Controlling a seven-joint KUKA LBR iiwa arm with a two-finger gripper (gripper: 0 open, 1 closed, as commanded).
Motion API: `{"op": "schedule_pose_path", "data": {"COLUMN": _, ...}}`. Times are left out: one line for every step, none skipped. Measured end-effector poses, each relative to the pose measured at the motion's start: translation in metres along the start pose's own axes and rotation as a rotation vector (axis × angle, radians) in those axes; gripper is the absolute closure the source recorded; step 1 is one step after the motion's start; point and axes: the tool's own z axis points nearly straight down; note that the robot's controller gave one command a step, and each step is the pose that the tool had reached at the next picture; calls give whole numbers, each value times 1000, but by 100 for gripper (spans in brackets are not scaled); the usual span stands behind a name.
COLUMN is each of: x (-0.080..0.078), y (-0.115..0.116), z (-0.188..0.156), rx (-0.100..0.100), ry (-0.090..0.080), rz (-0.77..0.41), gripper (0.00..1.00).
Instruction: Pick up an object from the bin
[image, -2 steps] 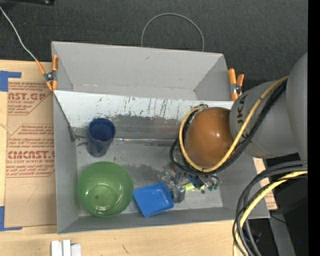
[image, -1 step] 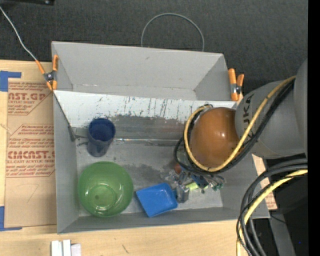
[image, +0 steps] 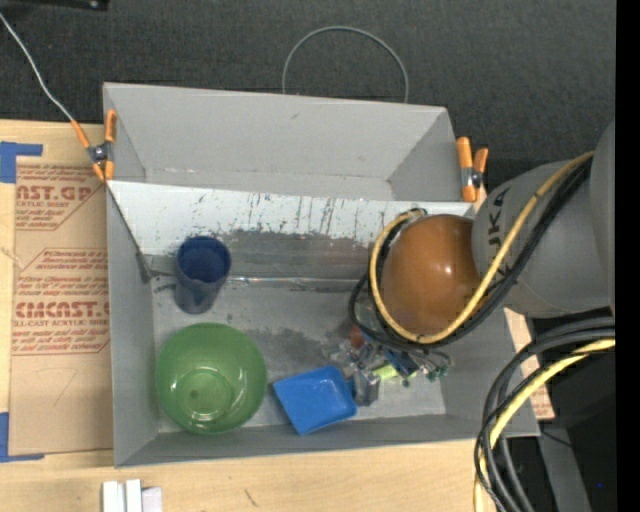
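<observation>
The bin (image: 270, 140) holds three things, one of each kind. Blue cup (image: 203, 266): one, upright, at upper left of the floor, mouth up. Green bowl (image: 209, 379): one, at lower left, just below the cup, mouth up. Blue flat block (image: 314, 400): one, at lower centre, just right of the bowl; its long axis runs left to right, rising slightly toward the right. The gripper (image: 368, 380) sits below the arm's orange cover (image: 425, 275), right of centre, at the block's right edge. The block therefore lies immediately left of and slightly below the gripper and is judged the nearest candidate. Whether the gripper is open or closed cannot be told; no thing is seen held.
</observation>
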Motion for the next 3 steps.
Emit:
{"op": "schedule_pose_path", "data": {"x": 10, "y": -12, "z": -1, "rx": 5, "ry": -11, "rz": -331, "gripper": 100}}
{"op": "schedule_pose_path", "data": {"x": 3, "y": -9, "z": -73, "rx": -5, "ry": 1, "rz": -105, "gripper": 100}}
{"op": "schedule_pose_path", "data": {"x": 7, "y": 6, "z": -60, "rx": 4, "ry": -11, "rz": -383, "gripper": 100}}
